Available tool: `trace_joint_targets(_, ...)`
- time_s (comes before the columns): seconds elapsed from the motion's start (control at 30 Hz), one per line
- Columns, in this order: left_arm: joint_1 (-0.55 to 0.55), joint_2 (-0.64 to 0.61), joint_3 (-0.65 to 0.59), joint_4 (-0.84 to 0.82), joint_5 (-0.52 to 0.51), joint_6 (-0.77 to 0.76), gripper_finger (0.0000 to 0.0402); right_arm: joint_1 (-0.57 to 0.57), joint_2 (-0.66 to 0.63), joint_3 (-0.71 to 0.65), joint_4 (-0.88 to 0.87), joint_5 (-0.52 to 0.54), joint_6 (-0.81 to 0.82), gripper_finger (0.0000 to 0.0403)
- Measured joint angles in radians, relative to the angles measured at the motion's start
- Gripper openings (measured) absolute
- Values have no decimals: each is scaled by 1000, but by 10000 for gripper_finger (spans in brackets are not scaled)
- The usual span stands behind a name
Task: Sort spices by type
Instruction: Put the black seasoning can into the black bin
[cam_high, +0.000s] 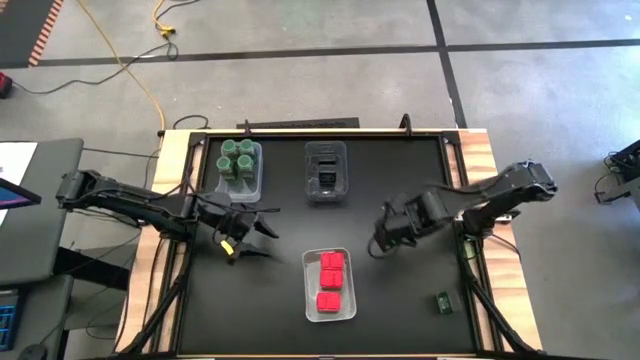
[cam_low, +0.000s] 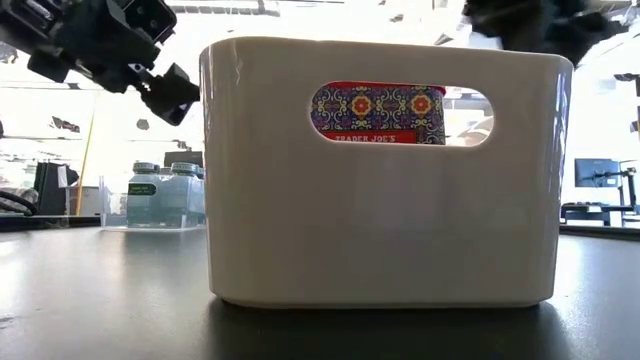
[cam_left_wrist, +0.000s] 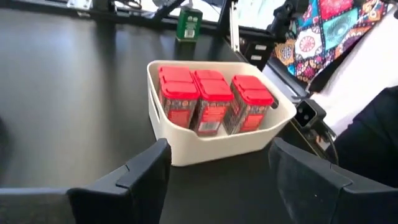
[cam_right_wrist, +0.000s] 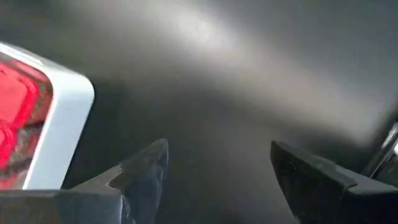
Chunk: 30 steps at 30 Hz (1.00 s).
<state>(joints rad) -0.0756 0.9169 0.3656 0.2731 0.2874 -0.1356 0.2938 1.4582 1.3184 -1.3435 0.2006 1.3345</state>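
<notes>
Three red packets (cam_high: 331, 280) stand upright in a white bin (cam_high: 310, 290) at the table's near middle; they also show in the left wrist view (cam_left_wrist: 211, 99). Several green-lidded jars (cam_high: 238, 158) fill a clear bin at the far left. A dark box (cam_high: 326, 180) sits in the clear bin at the far middle. One dark green box (cam_high: 443, 301) rests on the table edge at the near right. My left gripper (cam_high: 250, 238) hovers open left of the white bin. My right gripper (cam_high: 382, 240) hovers open to its right, holding nothing.
The black table mat has bare room between the bins and around both grippers. Wooden rails (cam_high: 172, 170) border the mat on left and right. A person in a patterned garment (cam_left_wrist: 336, 31) shows beyond the table in the left wrist view.
</notes>
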Motion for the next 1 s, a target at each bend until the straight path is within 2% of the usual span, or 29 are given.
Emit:
trace_joint_targets(0.27,-26,-1,0,-17,0,-3,259,229,-73,-127,-13,-99,403,310)
trace_joint_targets(0.53,-49,-1,0,-17,0,-10,259,435,-111,-196,-18,-196,710,310)
trace_joint_targets(0.77,-70,-1,0,-17,0,-35,259,571,-113,-232,-6,-281,861,310)
trace_joint_targets(1.0,-86,-1,0,-16,0,-53,259,659,-113,-242,57,-283,901,310)
